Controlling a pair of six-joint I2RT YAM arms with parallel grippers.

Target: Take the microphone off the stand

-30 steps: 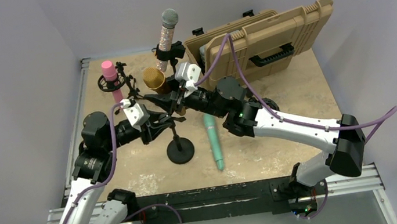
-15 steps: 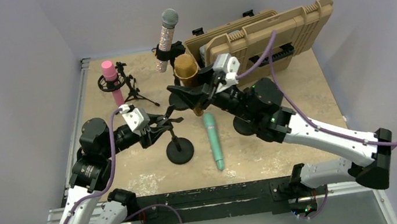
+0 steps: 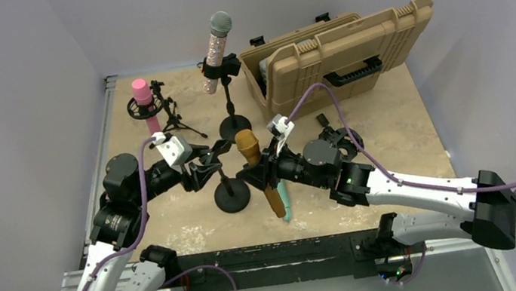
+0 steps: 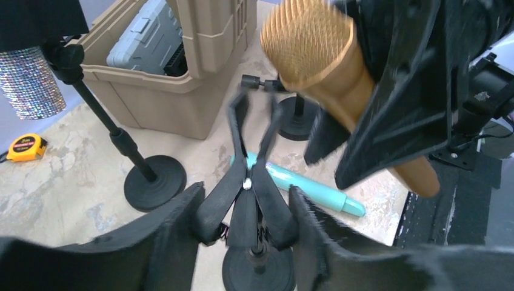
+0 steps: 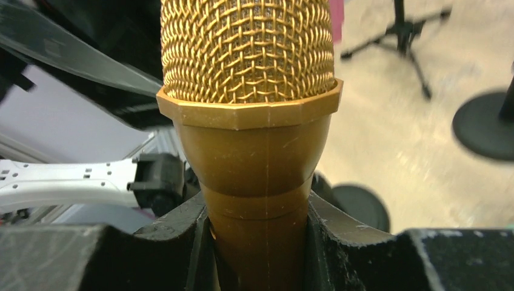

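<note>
The gold microphone [image 3: 247, 145] [image 4: 321, 54] [image 5: 248, 91] is out of the stand and tilted, head up-left, just right of the stand. My right gripper [image 3: 259, 173] [image 5: 257, 242] is shut on its body below the head. The black stand [image 3: 234, 194] rests on its round base, and its spring clip [image 4: 248, 188] holds nothing, prongs apart. My left gripper [image 3: 211, 169] [image 4: 245, 200] straddles the clip's two levers, with a finger against each one.
A teal microphone [image 3: 286, 206] [image 4: 303, 185] lies on the table under the gold one. A pink microphone [image 3: 142, 93] on a tripod and a glitter microphone [image 3: 216, 45] on a stand are behind. An open tan case [image 3: 348, 49] stands back right. A yellow tape measure [image 4: 25, 147] lies by it.
My right gripper shifted the gold microphone sideways and brought it down near the stand's right. My left jaws have widened around the clip levers.
</note>
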